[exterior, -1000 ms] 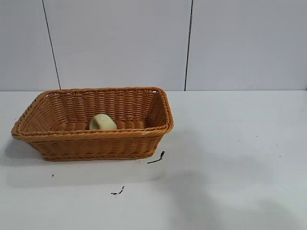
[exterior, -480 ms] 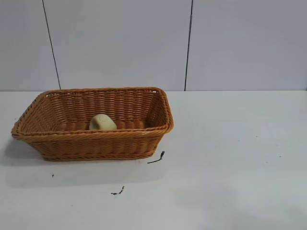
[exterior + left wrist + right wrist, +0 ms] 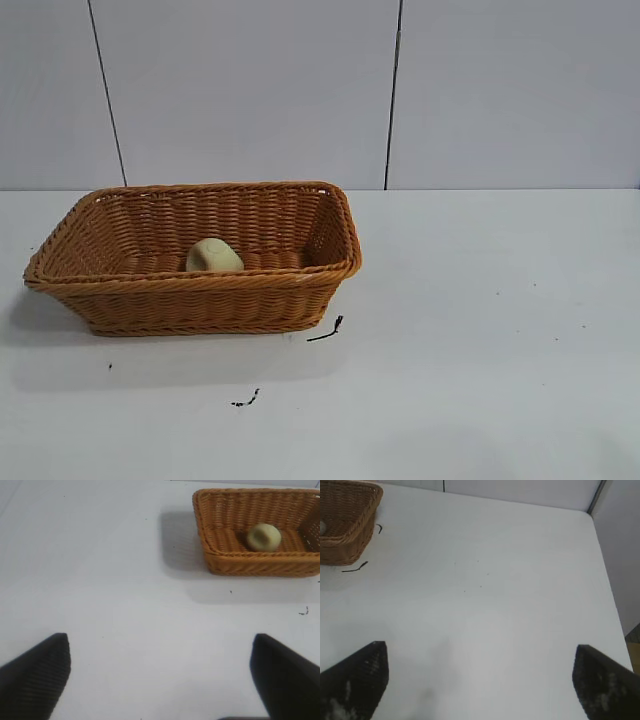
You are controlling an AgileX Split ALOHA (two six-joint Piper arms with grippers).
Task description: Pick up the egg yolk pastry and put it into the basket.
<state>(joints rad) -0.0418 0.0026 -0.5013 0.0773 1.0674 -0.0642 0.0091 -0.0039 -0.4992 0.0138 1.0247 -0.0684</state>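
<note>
On the white table (image 3: 480,300), the small pale yellow round egg yolk pastry (image 3: 214,255) already lies inside the orange-brown woven wicker basket (image 3: 190,300); the left gripper (image 3: 160,675) and the right gripper (image 3: 480,677), fingers spread wide and empty, hang well apart from it.

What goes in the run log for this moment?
egg yolk pastry: inside basket | left gripper: open, empty, over table | right gripper: open, empty, over table

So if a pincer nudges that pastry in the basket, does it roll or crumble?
The egg yolk pastry looks tilted on edge against the woven floor of the basket, so it may tip or roll. It looks small and soft, probably light and easily dented. Both pincers are open and away.
</note>
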